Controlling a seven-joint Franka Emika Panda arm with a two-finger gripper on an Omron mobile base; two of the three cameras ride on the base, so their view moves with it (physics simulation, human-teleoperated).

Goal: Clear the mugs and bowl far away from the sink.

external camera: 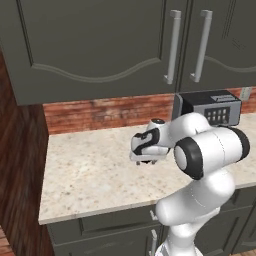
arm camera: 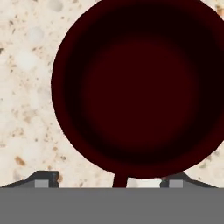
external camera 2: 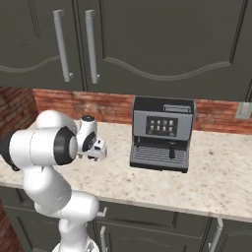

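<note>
Dark maroon mug [arm camera: 140, 85] was seen upright on the speckled table [arm camera: 26, 87], directly below the spread, empty pincer [arm camera: 107, 181] (handle toward it), judged light, rigid, glazed-slippery and chippable, best pinched across one rim wall or by the handle.

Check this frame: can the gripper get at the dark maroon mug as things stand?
Probably yes. In the hand view the gripper hangs open right above the dark maroon mug, which stands upright on the speckled counter. Nothing lies between them.
</note>
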